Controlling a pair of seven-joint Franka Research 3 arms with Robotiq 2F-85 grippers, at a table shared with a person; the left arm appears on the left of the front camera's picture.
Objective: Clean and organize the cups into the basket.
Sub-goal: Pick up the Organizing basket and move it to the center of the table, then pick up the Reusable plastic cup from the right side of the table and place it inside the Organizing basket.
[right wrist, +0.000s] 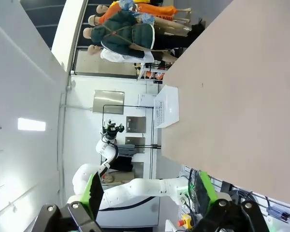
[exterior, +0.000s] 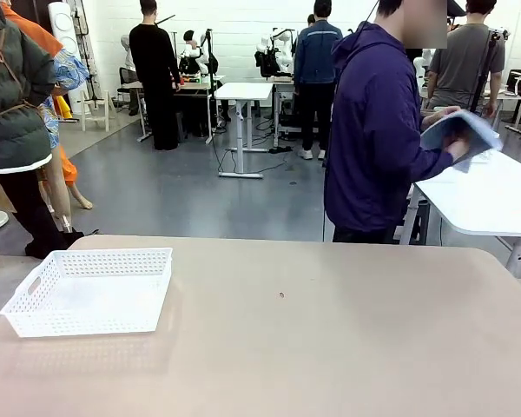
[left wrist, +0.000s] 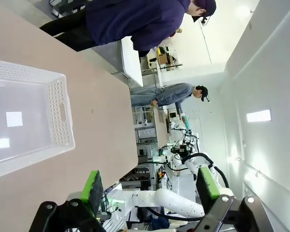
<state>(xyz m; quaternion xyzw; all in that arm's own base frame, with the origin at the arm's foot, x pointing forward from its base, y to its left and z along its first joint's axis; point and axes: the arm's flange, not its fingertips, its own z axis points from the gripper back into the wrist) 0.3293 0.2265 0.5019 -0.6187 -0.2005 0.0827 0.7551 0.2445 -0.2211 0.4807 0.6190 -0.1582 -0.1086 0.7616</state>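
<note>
Basket half out of left wrist view; left tool, right tool apart

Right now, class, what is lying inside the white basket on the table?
Nothing lies in the basket. Its bare white floor shows, and the left wrist view also shows a pale square patch on it. In the front view the near wall covers a thin strip of floor.

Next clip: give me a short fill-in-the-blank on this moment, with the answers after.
The basket sits on the robot's ____ side of the table. The left tool and the right tool both stand ____. The person across the table wears a ____ jacket. Missing words: left; open; purple.
</note>
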